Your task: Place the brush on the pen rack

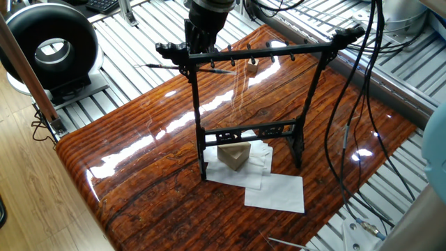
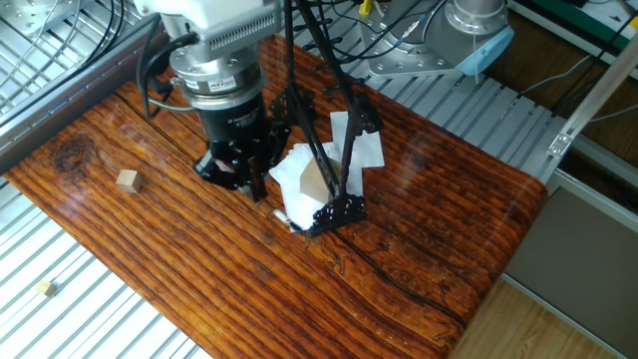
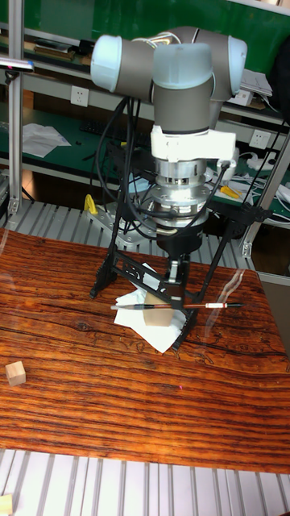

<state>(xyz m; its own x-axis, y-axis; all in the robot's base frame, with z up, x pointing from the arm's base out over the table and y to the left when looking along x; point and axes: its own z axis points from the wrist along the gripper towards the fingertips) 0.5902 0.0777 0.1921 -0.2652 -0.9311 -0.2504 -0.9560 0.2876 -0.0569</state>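
Observation:
The brush (image 1: 157,66) lies level in the air, a thin dark shaft held crosswise at the left end of the pen rack's top crossbar (image 1: 279,50). My gripper (image 1: 189,65) comes down from above and is shut on the brush near its middle. In the tall fixed view the brush (image 3: 209,307) sticks out to both sides of the gripper (image 3: 175,300), in front of the black pen rack (image 3: 121,262). From the other fixed view the gripper (image 2: 247,184) hangs just left of the rack (image 2: 337,208), and the brush's white-banded end shows beside the rack's foot.
A wooden wedge block (image 1: 235,155) and white paper sheets (image 1: 275,189) lie at the rack's feet. A small wooden cube (image 2: 127,179) sits on the table to the left. Black cables (image 1: 355,104) hang near the rack's right upright. A round black device (image 1: 52,49) stands off the table.

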